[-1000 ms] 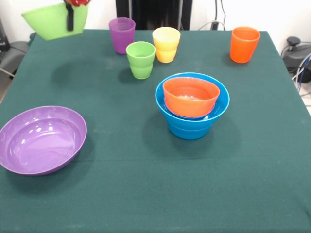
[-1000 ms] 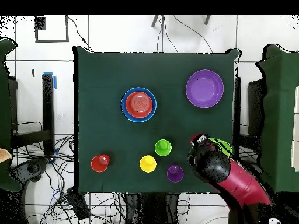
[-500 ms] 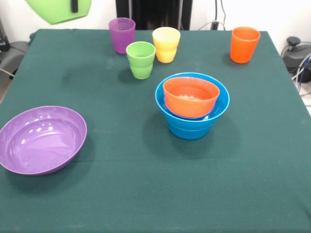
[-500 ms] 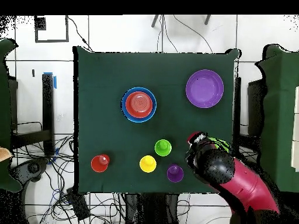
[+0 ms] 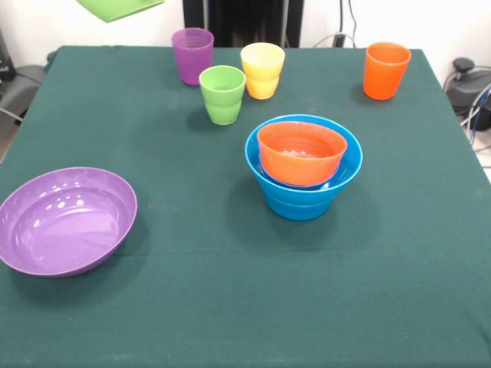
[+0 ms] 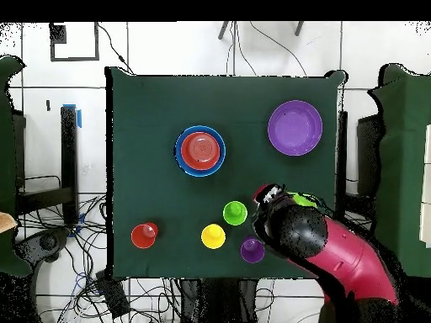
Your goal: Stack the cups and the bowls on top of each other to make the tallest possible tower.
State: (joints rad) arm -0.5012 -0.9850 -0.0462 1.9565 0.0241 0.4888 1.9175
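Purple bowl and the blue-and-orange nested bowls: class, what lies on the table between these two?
Nothing: in the front view only bare green cloth separates the purple bowl from the nested bowls. The overhead view agrees.

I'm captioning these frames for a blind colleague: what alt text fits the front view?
A green table holds an orange bowl nested in a blue bowl near the middle and a large purple bowl at left. Purple, green, yellow and orange cups stand behind; a lime bowl hangs at the top edge.
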